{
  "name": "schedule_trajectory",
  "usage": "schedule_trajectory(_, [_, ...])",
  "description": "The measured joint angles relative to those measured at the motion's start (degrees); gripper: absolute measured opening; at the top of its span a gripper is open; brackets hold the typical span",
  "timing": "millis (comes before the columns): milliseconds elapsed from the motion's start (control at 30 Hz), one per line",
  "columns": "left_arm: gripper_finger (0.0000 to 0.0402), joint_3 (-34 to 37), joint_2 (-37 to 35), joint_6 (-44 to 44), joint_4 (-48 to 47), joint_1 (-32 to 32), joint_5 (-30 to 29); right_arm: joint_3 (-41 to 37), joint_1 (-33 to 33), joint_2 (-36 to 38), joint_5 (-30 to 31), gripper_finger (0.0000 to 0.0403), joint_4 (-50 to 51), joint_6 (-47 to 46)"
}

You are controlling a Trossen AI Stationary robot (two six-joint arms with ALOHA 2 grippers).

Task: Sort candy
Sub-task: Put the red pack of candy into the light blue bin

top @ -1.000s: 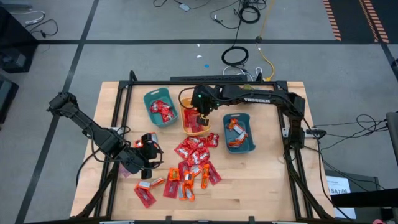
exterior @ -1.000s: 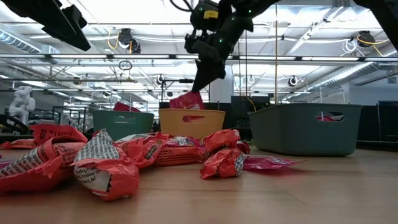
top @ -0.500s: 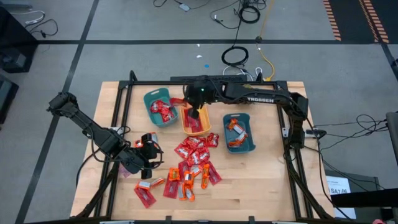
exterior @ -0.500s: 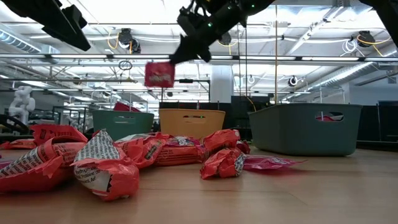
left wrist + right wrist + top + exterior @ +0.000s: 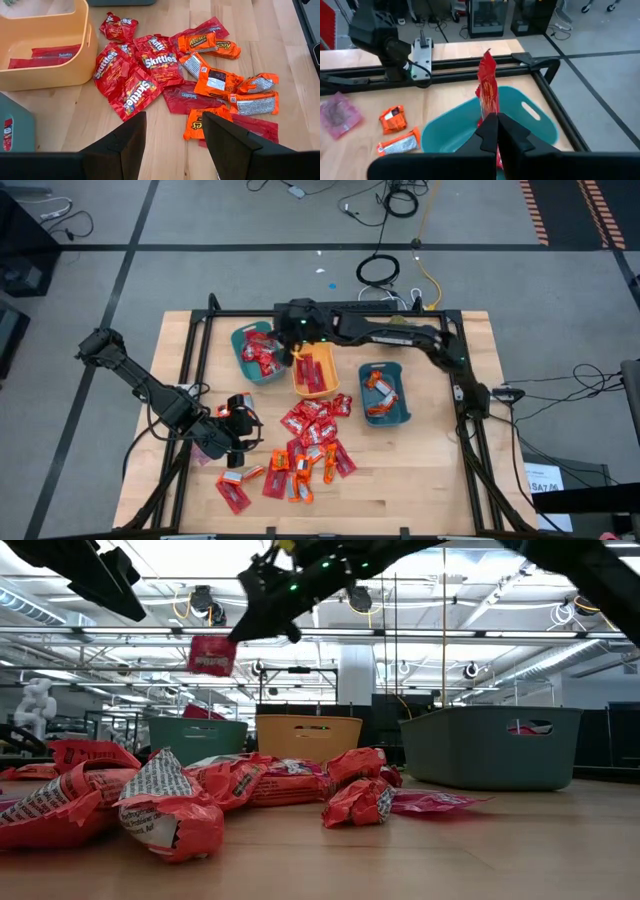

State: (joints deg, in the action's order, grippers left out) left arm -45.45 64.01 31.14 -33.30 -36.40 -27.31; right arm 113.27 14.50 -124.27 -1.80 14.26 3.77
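1. Three bins stand in a row near the back edge of the table [image 5: 420, 480]: the left bin [image 5: 243, 340], the middle bin [image 5: 318, 385] and the right bin [image 5: 402, 408].
2. Each bin has candy inside.
3. The right gripper [image 5: 290, 352] is up above the gap between the left and middle bins, with one candy [image 5: 211, 654] in it.
4. A pile of candy [image 5: 312, 420] lies on the table in front of the middle bin, spreading toward the front edge.
5. The left gripper [image 5: 243, 430] is by the left side of the pile, about midway between the front and back edges.
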Motion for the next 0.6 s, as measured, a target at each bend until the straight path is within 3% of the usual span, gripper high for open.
schedule_trajectory(200, [0.0204,0.0,0.0,0.0,0.0,0.0,0.0,7.6,-0.2,-7.6,0.0,0.0000,5.0,0.0])
schedule_trajectory(600, [0.0204,0.0,0.0,0.0,0.0,0.0,0.0,8.0,-0.2,-10.0,0.5,0.0000,5.0,0.0])
